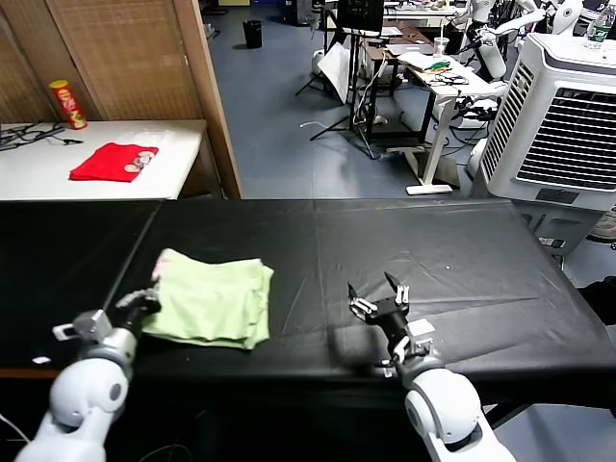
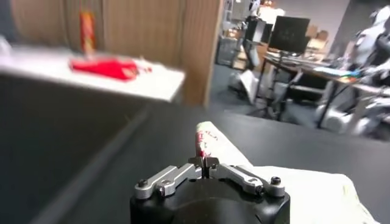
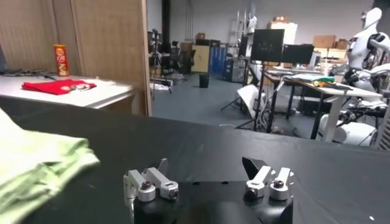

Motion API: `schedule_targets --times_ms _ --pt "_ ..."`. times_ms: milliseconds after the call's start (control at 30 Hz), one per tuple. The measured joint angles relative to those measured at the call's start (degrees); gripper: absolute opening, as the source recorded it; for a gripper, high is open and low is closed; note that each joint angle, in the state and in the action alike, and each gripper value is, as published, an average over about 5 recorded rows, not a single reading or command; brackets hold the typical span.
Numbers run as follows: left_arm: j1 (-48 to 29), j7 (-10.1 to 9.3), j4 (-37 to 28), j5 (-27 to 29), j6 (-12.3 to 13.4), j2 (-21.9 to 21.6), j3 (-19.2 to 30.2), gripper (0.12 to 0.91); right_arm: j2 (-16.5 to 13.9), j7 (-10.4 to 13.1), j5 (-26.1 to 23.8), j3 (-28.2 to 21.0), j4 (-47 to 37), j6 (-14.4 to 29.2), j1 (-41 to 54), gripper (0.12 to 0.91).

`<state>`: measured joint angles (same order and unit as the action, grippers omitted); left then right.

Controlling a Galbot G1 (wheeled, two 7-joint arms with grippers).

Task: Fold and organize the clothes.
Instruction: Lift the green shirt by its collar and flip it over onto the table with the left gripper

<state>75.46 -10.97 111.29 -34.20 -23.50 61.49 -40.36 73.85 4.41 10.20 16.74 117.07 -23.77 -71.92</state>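
One folded green T-shirt (image 1: 212, 304), one red cloth (image 1: 114, 162), one snack can (image 1: 68, 104), two tools, left tool (image 1: 142, 304), right tool (image 1: 378, 298)

- Right pincer (image 3: 207, 176) is hovering with jaws spread over the black surface (image 3: 201, 146).
- Green shirt (image 3: 33, 167) is lying folded nearby.
- Red cloth (image 3: 55, 86) is resting farther off.

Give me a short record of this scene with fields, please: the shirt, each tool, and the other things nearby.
shirt: pale green T-shirt, folded, on the black table
left tool: shut on the shirt's left edge
right tool: open, holding nothing, above the table, to the right of the shirt
side table: white table behind on the left, with a red cloth and a red can
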Motion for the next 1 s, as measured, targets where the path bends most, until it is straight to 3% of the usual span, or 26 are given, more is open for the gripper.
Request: schedule_targets --times_ms 233,400,600,833,1000 --pt "1.24 -0.63 2.8 6.74 -1.15 -8.94 -3.89 0.14 0.32 -0.03 -0.16 -0.54 -0.67 0.04 0.31 0.798" --pt "1.77 -2.16 6.41 9.26 -1.9 -11.33 -3.41 0.14 0.45 -0.18 -0.63 -0.52 -0.93 0.28 -0.18 0.798" --pt "0.94 -4.94 10.91 7.46 -4.43 -8.83 1.8 0.14 0.41 -0.45 -1.32 0.2 -0.56 0.5 -1.43 0.798" --pt "-1.95 -9.23 13.27 -2.08 -7.23 -4.16 9.69 0.14 0.14 -0.67 -1.13 2.15 0.33 0.43 -2.71 0.798" --pt "-4.98 -10.29 12.96 -5.23 -7.59 -1.1 14.87 0.14 0.2 -0.91 -0.9 3.81 0.9 0.38 -3.9 0.798"
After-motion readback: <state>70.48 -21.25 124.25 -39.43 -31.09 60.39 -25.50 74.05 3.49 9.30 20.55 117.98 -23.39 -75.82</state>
